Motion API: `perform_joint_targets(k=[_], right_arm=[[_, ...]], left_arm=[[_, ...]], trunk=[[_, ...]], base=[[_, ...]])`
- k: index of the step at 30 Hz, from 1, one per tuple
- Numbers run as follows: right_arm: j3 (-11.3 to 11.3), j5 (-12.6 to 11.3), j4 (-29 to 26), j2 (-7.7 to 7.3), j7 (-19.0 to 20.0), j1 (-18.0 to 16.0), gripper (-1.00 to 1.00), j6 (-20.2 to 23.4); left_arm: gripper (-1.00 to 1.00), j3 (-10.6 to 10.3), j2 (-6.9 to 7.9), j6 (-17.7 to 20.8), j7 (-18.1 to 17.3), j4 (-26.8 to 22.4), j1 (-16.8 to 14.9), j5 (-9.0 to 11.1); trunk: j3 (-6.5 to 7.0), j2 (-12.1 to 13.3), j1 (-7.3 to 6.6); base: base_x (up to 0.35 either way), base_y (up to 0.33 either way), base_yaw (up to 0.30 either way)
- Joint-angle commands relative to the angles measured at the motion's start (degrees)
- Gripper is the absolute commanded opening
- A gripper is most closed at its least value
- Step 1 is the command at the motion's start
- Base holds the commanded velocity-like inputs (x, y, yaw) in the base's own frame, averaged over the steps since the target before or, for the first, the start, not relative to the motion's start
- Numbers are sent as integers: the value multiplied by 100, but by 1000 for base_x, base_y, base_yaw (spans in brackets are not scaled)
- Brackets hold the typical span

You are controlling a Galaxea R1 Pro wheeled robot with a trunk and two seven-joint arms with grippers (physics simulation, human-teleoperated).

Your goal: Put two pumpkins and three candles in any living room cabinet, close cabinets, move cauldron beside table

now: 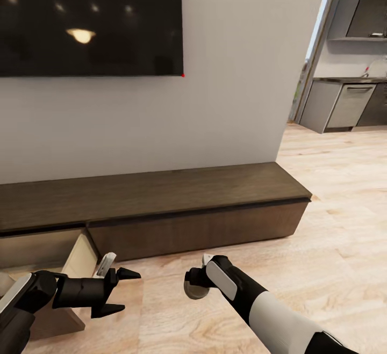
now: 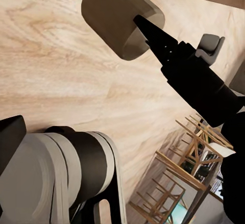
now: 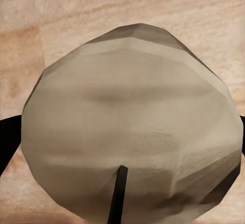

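Grey candle (image 3: 130,132) seemingly in right pincer (image 1: 194,284)

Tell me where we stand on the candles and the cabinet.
Done: one drawer of the cabinet stands open at the robot's left. In hand: the right gripper is shut on a candle, held above the floor. The left gripper is open, holding nothing. Left: carry this candle over to the drawer and drop it in; then shut the drawer. Pumpkins, other candles and cauldron can't be judged from here.

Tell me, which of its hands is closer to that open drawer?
Left. The left gripper hangs open just beside the open drawer; the right gripper, holding a candle, is farther along the floor.
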Motion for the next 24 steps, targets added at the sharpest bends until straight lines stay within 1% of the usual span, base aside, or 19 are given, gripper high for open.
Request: perform_joint_targets(k=[1, 14, 24], right_arm=[[32, -67, -8, -4, -59, -5, -100, -1], [36, -71, -8, -4, -60, -5, -100, 8], [36, -71, -8, 1, -59, -5, -100, 6]], left_arm=[[100, -3, 3, -1, 60, -3, -4, 57], [100, -3, 3, 0, 60, -3, -4, 57], [100, -4, 3, 0, 60, -3, -4, 57]], trunk=[[8, -1, -4], [173, 17, -37], [259, 418, -257]], base=[[0, 0, 0], [0, 0, 0], [0, 0, 0]])
